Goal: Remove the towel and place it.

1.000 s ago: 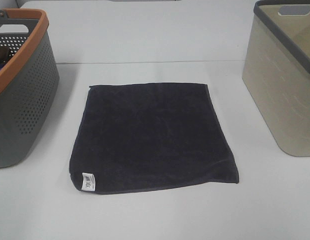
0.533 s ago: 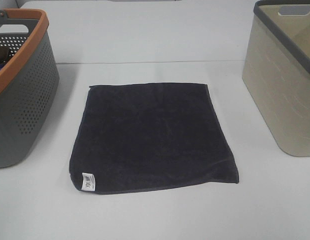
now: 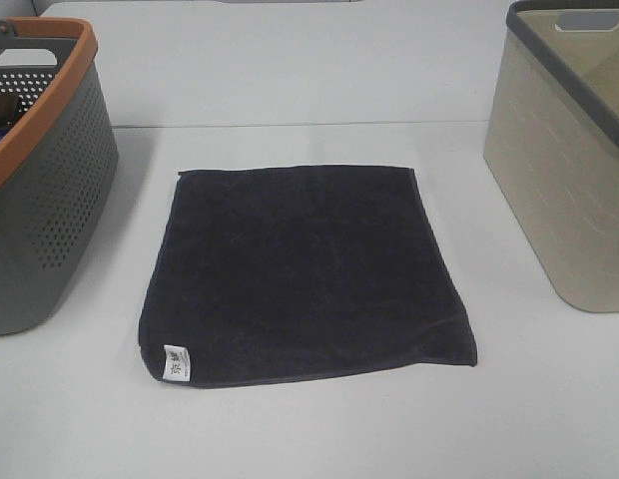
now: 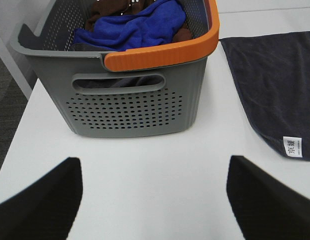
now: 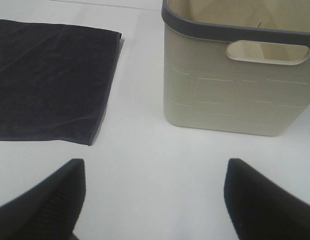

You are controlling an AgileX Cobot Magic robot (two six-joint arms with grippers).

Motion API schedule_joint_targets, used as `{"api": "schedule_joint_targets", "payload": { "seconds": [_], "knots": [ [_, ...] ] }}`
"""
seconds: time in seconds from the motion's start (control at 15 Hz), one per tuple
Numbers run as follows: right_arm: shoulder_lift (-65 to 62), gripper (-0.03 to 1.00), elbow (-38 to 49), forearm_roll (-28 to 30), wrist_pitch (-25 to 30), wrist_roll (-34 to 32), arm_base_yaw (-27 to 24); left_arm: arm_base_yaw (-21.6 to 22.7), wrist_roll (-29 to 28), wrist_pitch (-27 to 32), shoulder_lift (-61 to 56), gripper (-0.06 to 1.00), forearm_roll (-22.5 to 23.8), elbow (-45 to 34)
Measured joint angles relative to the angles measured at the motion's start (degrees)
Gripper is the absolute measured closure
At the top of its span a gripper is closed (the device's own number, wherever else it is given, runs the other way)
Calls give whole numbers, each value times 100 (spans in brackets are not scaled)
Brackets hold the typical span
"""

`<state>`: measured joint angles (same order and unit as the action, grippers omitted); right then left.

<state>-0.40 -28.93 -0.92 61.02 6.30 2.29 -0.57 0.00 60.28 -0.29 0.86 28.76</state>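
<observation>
The towel (image 3: 308,274) lay spread flat on the table (image 3: 309,429) between the grey basket (image 3: 40,200) and the beige bin (image 3: 564,170), within either arm's reach. Both the left gripper (image 4: 154,200) and right gripper (image 5: 154,200) hung released and empty, fingers wide apart, touching nothing.

The high camera looks down on the tabletop (image 3: 319,429) from the front, and both low wrist cameras share its towel (image 3: 305,274).

grey basket (image 3: 50,190) — cut by left edge | beige basket (image 3: 564,180) — cut right
</observation>
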Motion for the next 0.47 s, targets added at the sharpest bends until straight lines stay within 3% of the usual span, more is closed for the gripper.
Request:
{"api": "schedule_joint_targets", "payload": {
  "seconds": [0.47],
  "knots": [
    [0,24,0,0,0,0,0,0,0,0,0,19,0,0]
  ]
}}
